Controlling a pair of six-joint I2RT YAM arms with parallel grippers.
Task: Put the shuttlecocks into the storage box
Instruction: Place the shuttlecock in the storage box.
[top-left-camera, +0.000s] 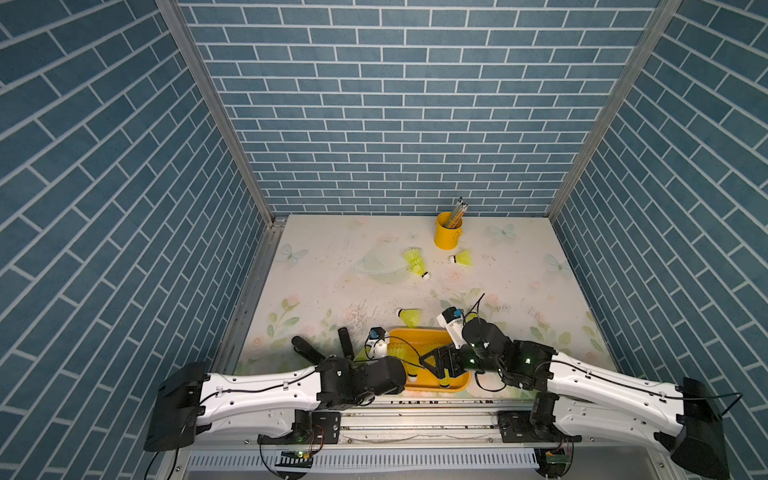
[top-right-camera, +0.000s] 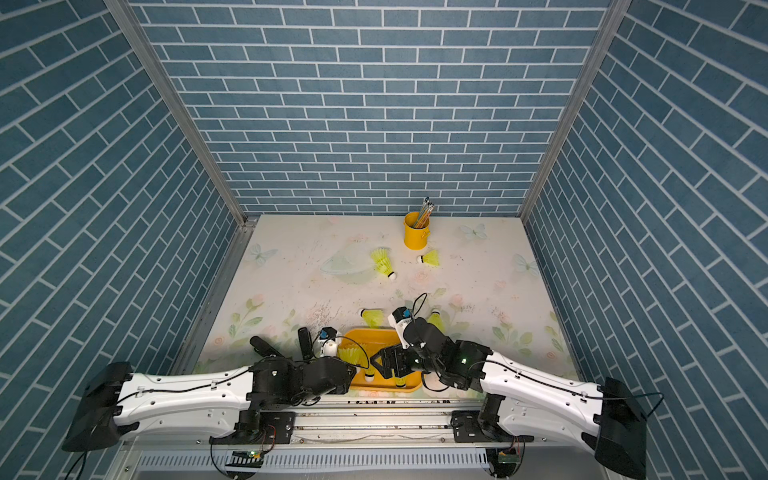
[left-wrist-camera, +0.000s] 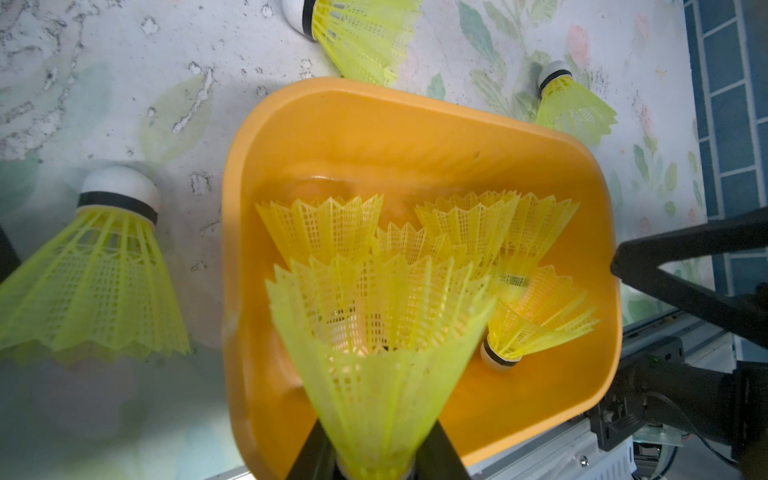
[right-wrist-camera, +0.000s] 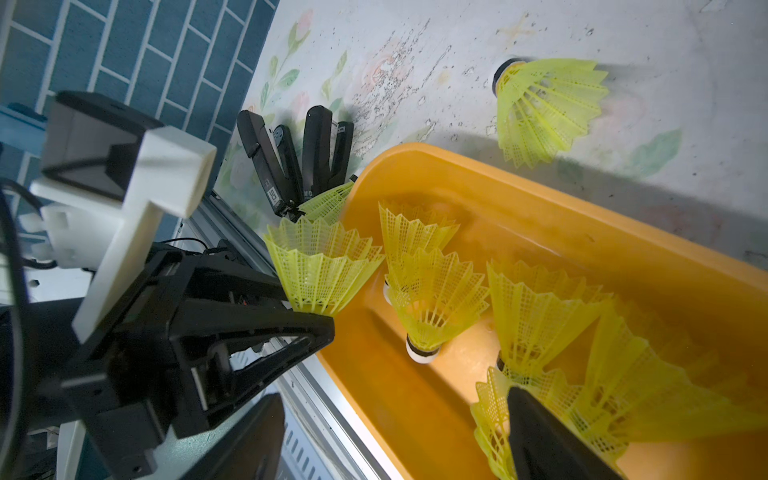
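Left gripper (left-wrist-camera: 376, 428) clamping shuttlecock (left-wrist-camera: 374, 353), storage box (left-wrist-camera: 415, 124) lying beneath; right gripper (top-left-camera: 436, 368) gaping empty alongside. Loose shuttlecocks (top-left-camera: 415, 262) lying beyond on floral tabletop (top-left-camera: 332, 257); blue brick walls (top-left-camera: 395, 104) enclosing.

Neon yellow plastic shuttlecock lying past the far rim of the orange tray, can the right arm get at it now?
Probably yes: the jaws of the right arm stand open over the orange plastic storage box, and the shuttlecock lies unblocked just beyond its rim.
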